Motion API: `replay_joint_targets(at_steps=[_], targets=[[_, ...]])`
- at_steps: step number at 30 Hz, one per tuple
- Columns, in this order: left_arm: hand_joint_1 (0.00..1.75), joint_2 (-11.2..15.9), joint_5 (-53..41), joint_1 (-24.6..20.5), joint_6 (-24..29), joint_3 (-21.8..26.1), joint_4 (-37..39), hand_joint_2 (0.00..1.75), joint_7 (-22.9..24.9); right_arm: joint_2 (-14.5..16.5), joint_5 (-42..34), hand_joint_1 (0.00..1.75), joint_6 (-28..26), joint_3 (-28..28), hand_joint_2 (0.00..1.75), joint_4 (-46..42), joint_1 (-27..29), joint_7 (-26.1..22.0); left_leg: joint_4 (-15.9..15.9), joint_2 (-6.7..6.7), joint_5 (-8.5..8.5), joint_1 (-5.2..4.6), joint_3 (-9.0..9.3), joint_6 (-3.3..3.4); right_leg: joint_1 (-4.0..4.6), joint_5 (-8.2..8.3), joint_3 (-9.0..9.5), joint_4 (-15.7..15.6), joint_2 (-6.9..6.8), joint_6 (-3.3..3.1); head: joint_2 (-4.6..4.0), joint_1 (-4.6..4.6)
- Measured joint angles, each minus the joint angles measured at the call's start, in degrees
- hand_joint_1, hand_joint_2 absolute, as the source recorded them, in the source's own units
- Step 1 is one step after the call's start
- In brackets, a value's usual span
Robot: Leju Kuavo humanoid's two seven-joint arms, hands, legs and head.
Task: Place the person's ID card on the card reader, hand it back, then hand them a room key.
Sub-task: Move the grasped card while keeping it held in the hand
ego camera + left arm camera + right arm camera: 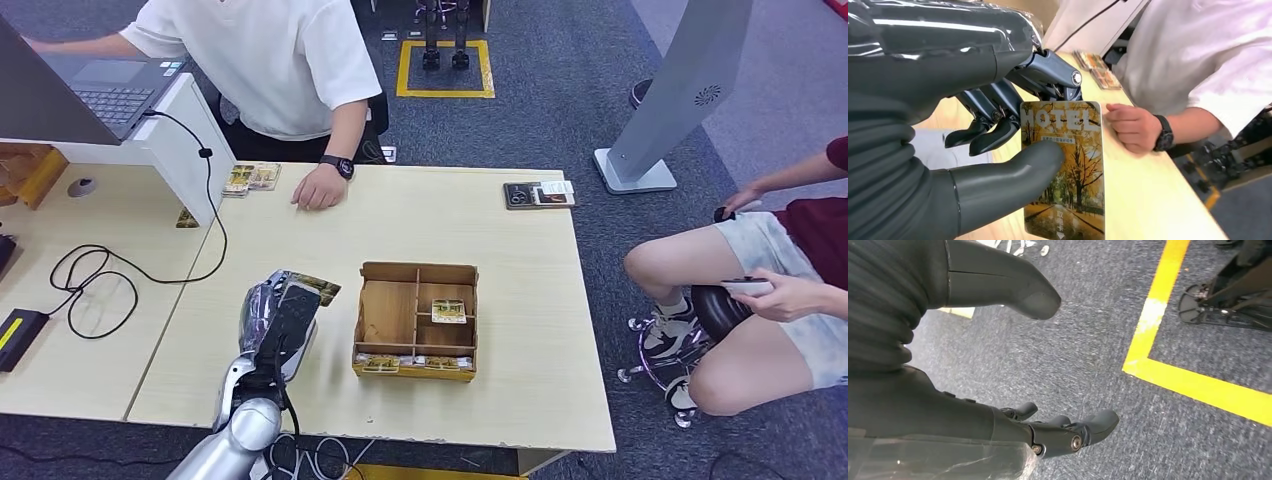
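Room key, a card printed HOTEL, sits pinched between thumb and fingers of the left hand, lower left of centre in the head view, above the desk. The person's hand rests fisted at the desk's far edge, upper centre, not yet reaching. Risk: the pinch covers only one edge, so the card may pivot or slip if released before they take hold. Right hand hangs over the floor, fingers apart, holding nothing.
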Motion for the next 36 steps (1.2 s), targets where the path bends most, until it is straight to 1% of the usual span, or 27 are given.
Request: replay_joint_targets(at_steps=[5,12,18,29,33,36], targets=[[1.75,2.1,-8.4,-0.4,-0.7,-2.0,1.0,1.75,4.4,0.0,-0.4,0.00,-0.1,0.0,1.75,0.0,-0.4,-0.5,0.0,0.00,0.00,0.00,0.00,0.00,0.00,0.00,0.00,0.0,0.00,0.00,0.00,-0.01],[1.75,3.1,-18.6,-0.5,-1.9,-2.8,2.2,1.75,8.5,0.0,-0.3,0.00,0.1,0.4,1.75,0.0,-0.5,-0.2,0.0,0.00,0.00,0.00,0.00,0.00,0.00,0.00,0.00,0.0,0.00,0.00,0.00,-0.02],[1.75,3.4,-24.8,-0.5,-4.1,-3.3,3.4,1.75,11.3,0.0,-0.3,0.00,0.0,1.1,1.75,0.0,-0.7,0.2,0.0,0.00,0.00,0.00,0.00,0.00,0.00,0.00,0.00,0.0,0.00,0.00,0.00,-0.01],[1.75,3.4,-31.3,-0.4,-6.1,-3.3,6.6,1.75,13.8,0.0,-0.3,0.00,-0.1,2.2,1.75,0.0,-1.2,0.3,0.0,-0.01,0.00,0.00,0.00,0.00,0.00,0.00,0.01,0.0,0.00,0.00,0.00,-0.02],[1.75,3.3,-33.4,-0.4,-5.9,-3.3,7.4,1.75,14.8,0.0,-0.3,0.00,-0.1,2.5,1.75,0.0,-1.2,0.4,0.0,-0.01,0.00,0.00,0.00,0.00,0.00,0.00,0.01,0.0,-0.01,0.00,0.00,-0.02],[1.75,3.0,-36.5,-0.2,-4.0,-3.3,8.2,1.75,16.8,0.0,-0.3,0.00,-0.3,2.7,1.75,0.0,-1.3,0.7,0.0,-0.01,0.00,0.00,0.00,0.00,0.00,0.00,0.02,0.0,-0.01,0.00,0.00,-0.02]])
